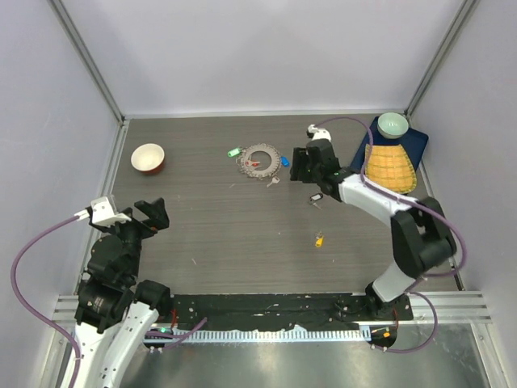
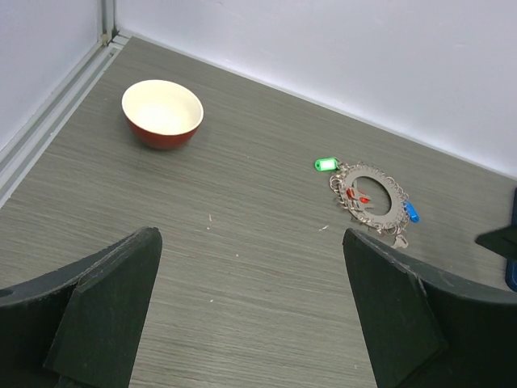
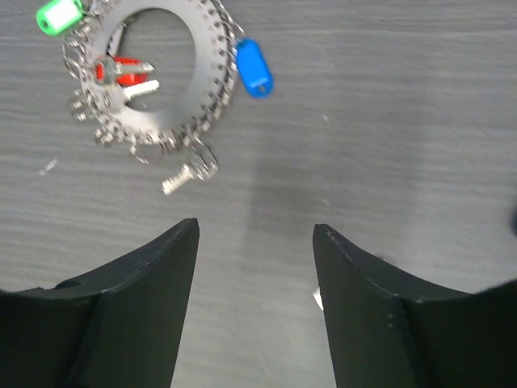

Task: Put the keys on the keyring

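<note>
Ahead of the spread right hand (image 3: 254,232), grey walled-in surface (image 1: 210,218), one keyring (image 3: 153,73); behind it, two tagged keys (image 1: 315,198); left hand (image 2: 250,236) spread too.

The left arm is folded up close to its base, the left hand (image 1: 152,215) spread wide and empty. The right arm stretches far forward (elbow bent, wrist tipped downward), the right hand (image 1: 302,165) also parted, gripping nothing.
</note>
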Controlling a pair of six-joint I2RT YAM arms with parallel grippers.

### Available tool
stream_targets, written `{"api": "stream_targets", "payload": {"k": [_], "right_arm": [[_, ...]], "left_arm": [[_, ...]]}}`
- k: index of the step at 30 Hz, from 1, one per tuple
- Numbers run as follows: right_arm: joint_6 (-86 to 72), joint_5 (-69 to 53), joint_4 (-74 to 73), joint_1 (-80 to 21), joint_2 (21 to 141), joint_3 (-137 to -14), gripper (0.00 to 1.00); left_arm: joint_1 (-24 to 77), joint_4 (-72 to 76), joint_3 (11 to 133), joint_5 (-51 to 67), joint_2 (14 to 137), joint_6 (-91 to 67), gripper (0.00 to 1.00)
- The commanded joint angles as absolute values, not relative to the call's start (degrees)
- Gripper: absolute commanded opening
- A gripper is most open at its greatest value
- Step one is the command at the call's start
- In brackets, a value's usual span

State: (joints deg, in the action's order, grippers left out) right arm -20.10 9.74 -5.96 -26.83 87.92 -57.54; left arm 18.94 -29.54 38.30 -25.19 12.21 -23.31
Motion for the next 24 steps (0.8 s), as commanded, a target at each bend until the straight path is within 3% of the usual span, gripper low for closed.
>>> {"api": "stream_targets", "payload": {"k": [1,14,18,19,22,24], "right_arm": [[-20.1,7.8,2.0,-28.9,98.4,-67.1,0.59],[-17.7,4.0,5.0,-32.8,119.5,-80.7,0.45],[-15.4,3.7,4.0,-34.4,120.1,-80.9,0.32],[-13.6,3.8,4.0,-34.9,119.9,-80.1,0.23],[-10.9,4.2,3.5,-36.5,117.9,-77.4,0.10],[-10.3,4.3,4.0,-37.3,116.9,-75.1,0.05]], "left_arm": [[18.5,-28.5,38.2,-24.2,12.4,-22.1,1.00],[18.4,-28.5,38.1,-23.7,12.8,-21.8,1.00],[18.5,-28.4,38.1,-23.6,13.1,-21.8,1.00],[18.4,-28.5,38.1,-23.5,13.2,-21.8,1.00],[18.3,-28.6,38.1,-23.0,13.6,-21.6,1.00],[18.3,-28.6,38.2,-22.8,13.7,-21.6,1.00]]}}
